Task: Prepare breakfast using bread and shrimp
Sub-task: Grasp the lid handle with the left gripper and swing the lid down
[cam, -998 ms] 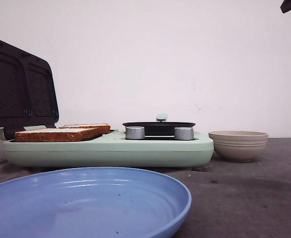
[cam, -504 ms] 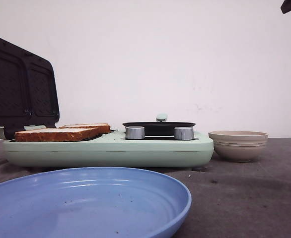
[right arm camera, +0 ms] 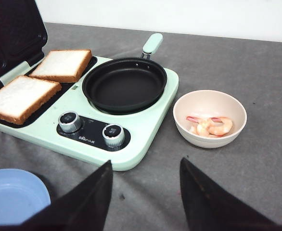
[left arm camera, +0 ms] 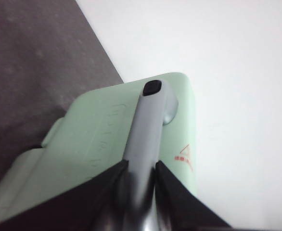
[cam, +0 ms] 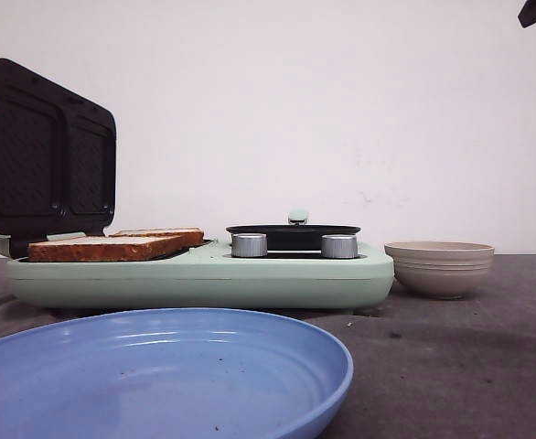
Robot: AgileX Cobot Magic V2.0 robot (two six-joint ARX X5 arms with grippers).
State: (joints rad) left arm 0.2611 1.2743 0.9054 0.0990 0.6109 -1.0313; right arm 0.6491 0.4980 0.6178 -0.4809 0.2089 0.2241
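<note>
Front view, nearest at 6 o'clock: a blue plate (cam: pixel 158 366). Beyond it sits the mint grill (cam: pixel 204 274), its lid (cam: pixel 48 151) raised at 9 o'clock, the bread (cam: pixel 112 245) lying on the open plate (two slices, side by side). Left gripper (left arm camera: pixel 140 178) clamps the lid's handle (left arm camera: pixel 146 130). Right gripper (right arm camera: pixel 143 202) hangs with jaws apart; a shrimp bowl (right arm camera: pixel 210 118) stands at 3 o'clock of the grill.

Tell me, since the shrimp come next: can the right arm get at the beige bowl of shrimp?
Probably yes. The right gripper hovers open above the table, and nothing lies between it and the beige bowl holding the pink shrimp.
</note>
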